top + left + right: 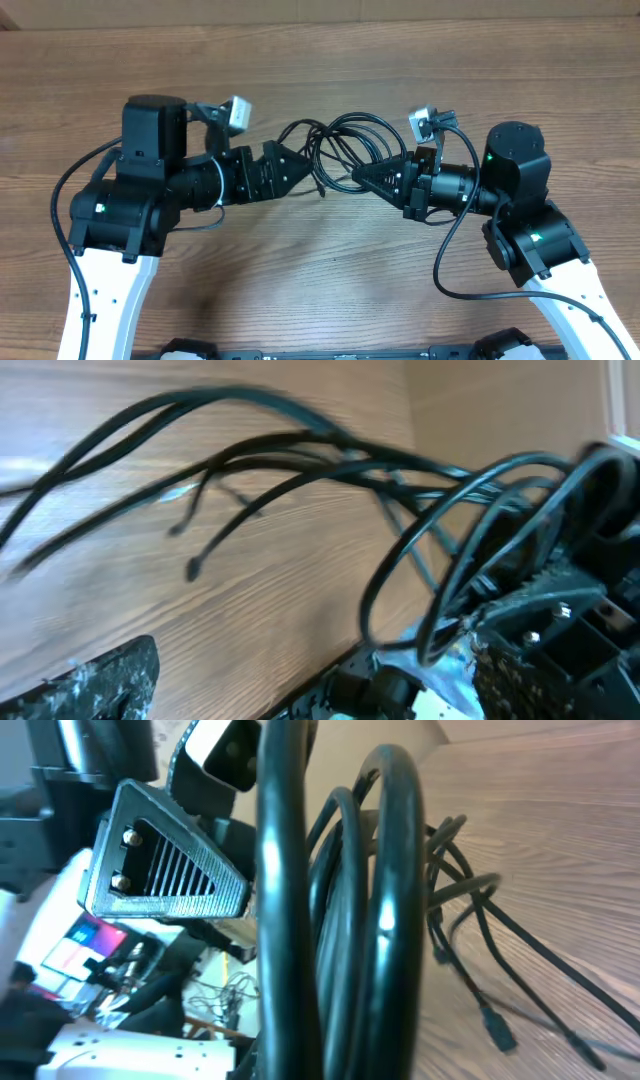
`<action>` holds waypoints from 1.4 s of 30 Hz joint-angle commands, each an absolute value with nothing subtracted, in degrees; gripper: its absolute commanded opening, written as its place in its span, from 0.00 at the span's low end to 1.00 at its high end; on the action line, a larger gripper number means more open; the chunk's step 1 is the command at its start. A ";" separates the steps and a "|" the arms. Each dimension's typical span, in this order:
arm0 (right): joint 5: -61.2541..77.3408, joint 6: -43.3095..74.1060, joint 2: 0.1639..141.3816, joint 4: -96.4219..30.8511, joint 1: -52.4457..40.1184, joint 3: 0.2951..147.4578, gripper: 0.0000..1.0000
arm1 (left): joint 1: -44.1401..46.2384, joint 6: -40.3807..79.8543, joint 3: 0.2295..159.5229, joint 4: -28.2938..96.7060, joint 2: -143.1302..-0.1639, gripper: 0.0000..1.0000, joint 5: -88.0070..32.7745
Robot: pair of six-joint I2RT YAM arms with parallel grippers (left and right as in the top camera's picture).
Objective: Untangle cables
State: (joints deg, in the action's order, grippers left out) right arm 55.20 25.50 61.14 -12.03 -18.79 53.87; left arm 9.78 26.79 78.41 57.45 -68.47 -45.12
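From overhead, the cables (340, 145) form a knot of thin, glossy black cords held above the wood-grain table (320, 290), mid-table between the two arms. The bundle runs left to right, its round loops bulging toward the far edge. The left gripper (303, 166) and right gripper (357, 178) each taper to a wedge tip at the cords. Only the right is pinching them.

In the left wrist view, the cords (300, 460) sweep blurred from upper left to right above the wood (250, 590), and one plug end (192, 568) dangles. A speckled black finger (100, 675) sits in the lower left corner.

In the right wrist view, thick-looking loops (390, 900) stand upright just before the lens. Loose ends with small plugs (497, 1028) hang above the table (560, 840). The left gripper's ribbed, wedge-shaped finger (165, 860) shows two screws. A coloured screen (80, 945) behind is too blurred to read.
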 commanded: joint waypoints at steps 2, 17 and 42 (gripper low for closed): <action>57.80 29.67 60.88 -9.52 -18.68 54.02 0.04 | 10.41 24.18 79.55 53.95 -67.77 1.00 -53.78; 59.59 38.22 60.88 -4.10 -18.68 54.02 0.04 | 14.87 27.24 79.55 47.97 -67.81 0.80 -53.41; 59.92 51.24 60.88 -0.03 -18.68 54.02 0.04 | 15.22 30.94 79.55 44.29 -67.83 0.64 -53.41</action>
State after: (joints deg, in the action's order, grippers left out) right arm 59.20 50.63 61.14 -0.89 -18.79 53.89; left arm 14.66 30.11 78.41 44.91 -68.47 -52.53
